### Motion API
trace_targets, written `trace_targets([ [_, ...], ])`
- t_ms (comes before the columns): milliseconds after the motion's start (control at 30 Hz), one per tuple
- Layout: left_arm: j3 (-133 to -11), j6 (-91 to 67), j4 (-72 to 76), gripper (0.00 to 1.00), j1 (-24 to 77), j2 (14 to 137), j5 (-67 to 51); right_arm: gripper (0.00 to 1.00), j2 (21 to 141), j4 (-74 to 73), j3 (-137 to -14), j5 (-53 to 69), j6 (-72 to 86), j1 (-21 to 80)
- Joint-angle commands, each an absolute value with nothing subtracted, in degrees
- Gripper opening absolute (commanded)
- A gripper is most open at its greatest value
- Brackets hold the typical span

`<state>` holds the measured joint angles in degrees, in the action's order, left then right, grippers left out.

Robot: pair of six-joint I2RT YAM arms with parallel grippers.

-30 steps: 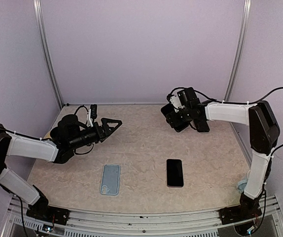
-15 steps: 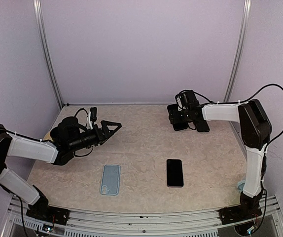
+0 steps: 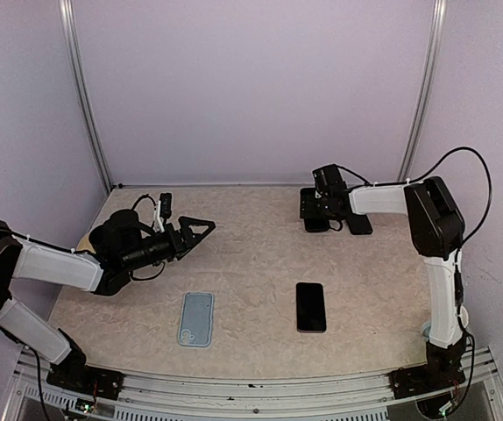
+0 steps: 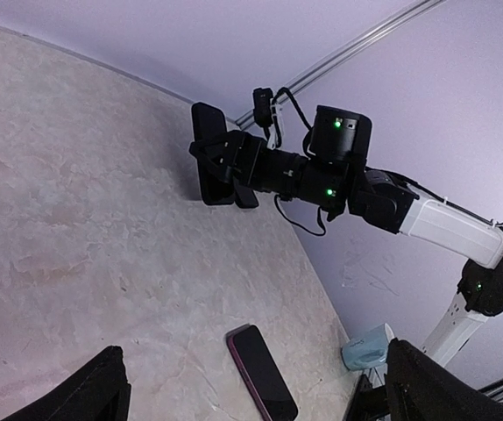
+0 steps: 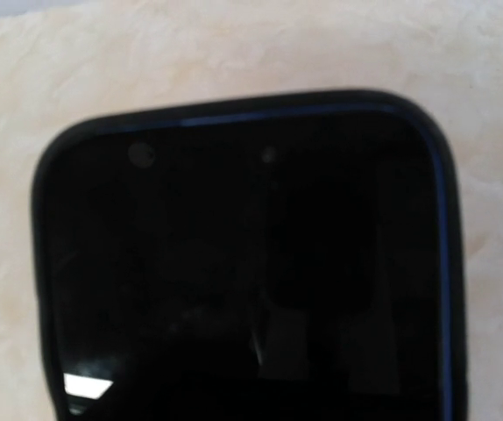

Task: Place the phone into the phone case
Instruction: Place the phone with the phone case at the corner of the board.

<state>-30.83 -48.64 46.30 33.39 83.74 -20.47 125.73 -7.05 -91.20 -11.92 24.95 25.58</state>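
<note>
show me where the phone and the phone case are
phone [image 3: 311,307], top view, middle of its dark screen
phone case [image 3: 196,318], top view, middle of its light blue surface

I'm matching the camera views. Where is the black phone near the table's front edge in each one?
Top: phone right of centre, near front edge.
Left wrist: bottom centre.
Right wrist: black slab fills it; same phone unclear.
Shared landmark: white right arm.
</note>
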Motion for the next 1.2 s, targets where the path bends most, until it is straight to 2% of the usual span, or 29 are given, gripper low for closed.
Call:
trace_targets([
  [0,-30.3,-48.7,48.3,0.99,33.0,83.4,-20.0,0.74,127.6,-5.4,-94.8,-14.0,27.5,24.3],
  [800,-31.4,-49.8,49.2,0.99,33.0,86.1,-22.0,0.74,133.2,-7.0,-99.5,-13.5,29.2,23.1],
  [933,-31.3,-49.8,49.1,0.99,33.0,85.9,-21.9,0.79,134.2,-8.0,-100.7,-13.7,29.3,22.9],
  [1000,-31.2,-49.8,49.1,0.99,33.0,85.7,-21.9,0.88,134.7,-8.2,-101.2,-13.4,29.2,22.8],
  [1167,-31.3,-49.8,49.1,0.99,33.0,85.5,-21.9,0.91,135.4,-8.5,-101.8,-12.3,29.7,22.4],
])
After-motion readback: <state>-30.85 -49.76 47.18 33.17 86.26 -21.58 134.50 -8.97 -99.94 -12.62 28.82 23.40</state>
